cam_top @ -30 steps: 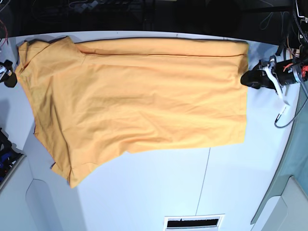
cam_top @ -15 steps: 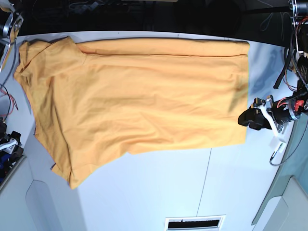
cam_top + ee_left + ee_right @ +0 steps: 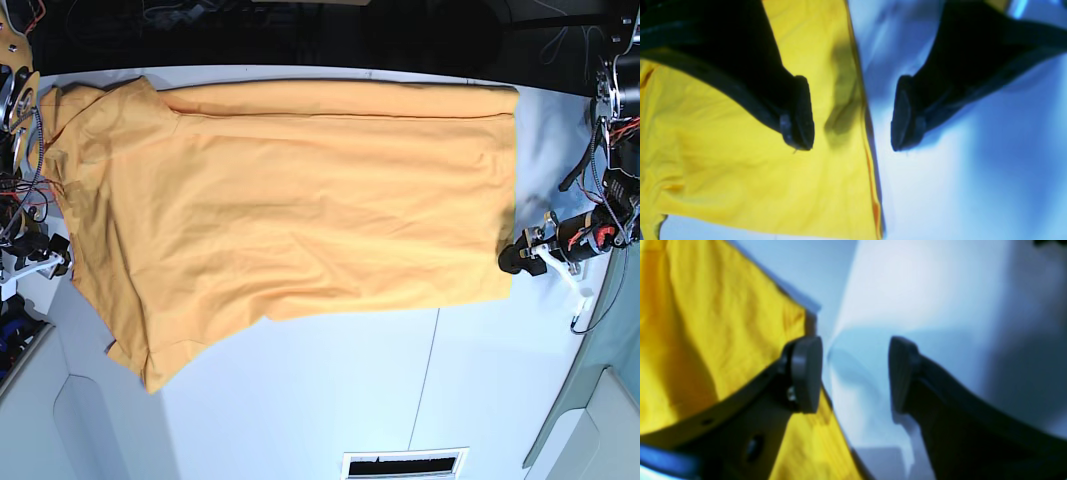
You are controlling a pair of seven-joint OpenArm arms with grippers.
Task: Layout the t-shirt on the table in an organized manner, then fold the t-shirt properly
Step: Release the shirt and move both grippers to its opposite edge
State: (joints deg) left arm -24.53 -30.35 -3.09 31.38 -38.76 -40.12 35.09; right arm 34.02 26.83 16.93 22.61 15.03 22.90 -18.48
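The t-shirt (image 3: 300, 210) lies spread on the table (image 3: 330, 400), one long side already turned in, so the folding step seems in hand. Next, each gripper likely needs to pinch its own edge of the cloth. The left gripper (image 3: 851, 116) hangs low over the hem, jaws wide apart and empty. The right gripper (image 3: 855, 373) straddles the opposite edge, jaws apart, holding nothing
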